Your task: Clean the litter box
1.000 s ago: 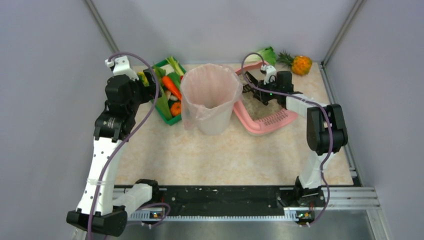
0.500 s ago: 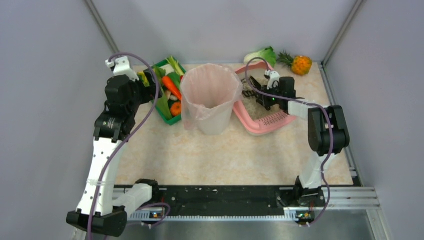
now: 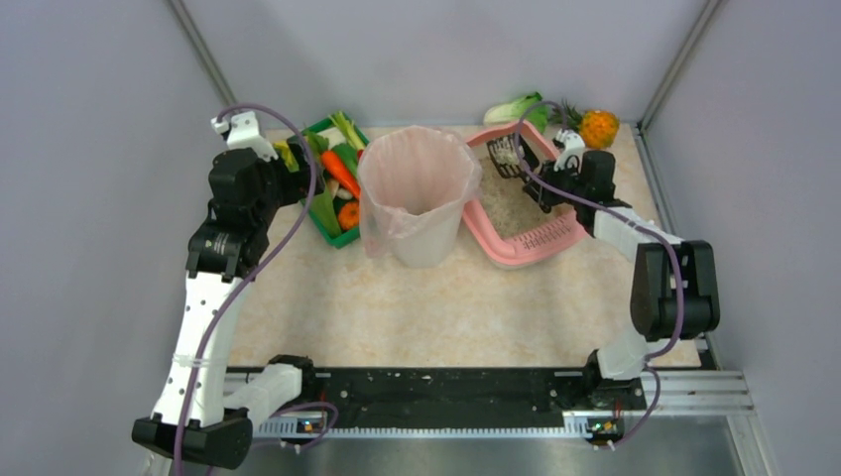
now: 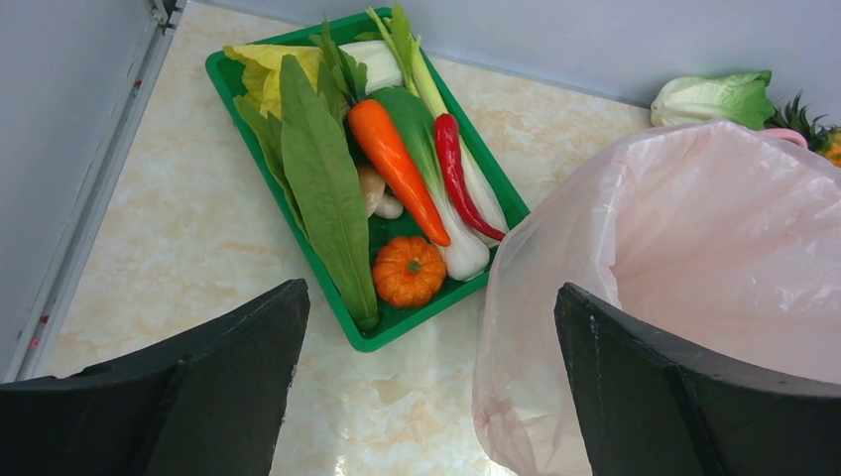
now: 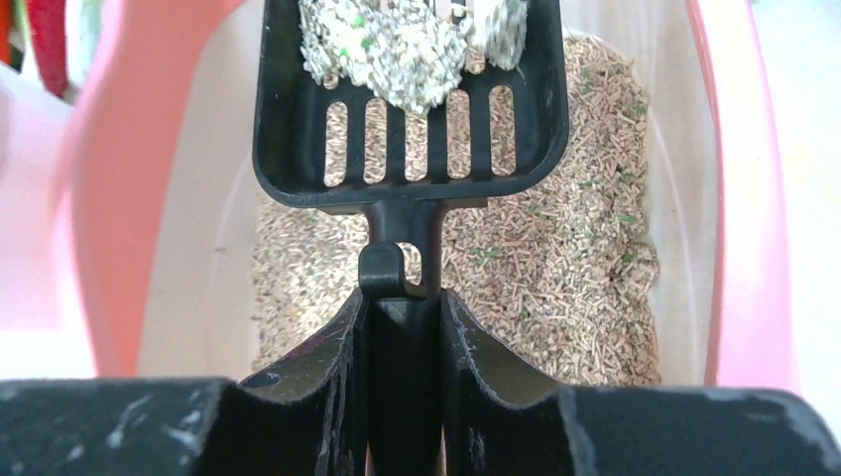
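The pink litter box (image 3: pixel 499 248) lies right of the bin, its slotted lip toward me and beige pellet litter (image 5: pixel 555 268) inside. My right gripper (image 3: pixel 543 185) is shut on the handle of a black slotted scoop (image 3: pixel 506 156). The scoop hangs above the box's far end and carries a pale clump of litter (image 5: pixel 407 50). In the right wrist view the gripper (image 5: pixel 402 307) clamps the handle, with the box's pink rim (image 5: pixel 744 198) on the right. My left gripper (image 3: pixel 298 164) hovers open over the vegetable tray, with nothing between its fingers (image 4: pixel 248 347).
A bin with a pink liner (image 3: pixel 417 188) stands just left of the litter box. A green tray (image 4: pixel 367 337) of toy vegetables sits at the back left. A cabbage (image 3: pixel 516 107) and a pineapple (image 3: pixel 598 127) lie by the back wall.
My right gripper has pulled back to the right and lifted the scoop, which now carries a clump toward the box's far end. The left arm has not moved.
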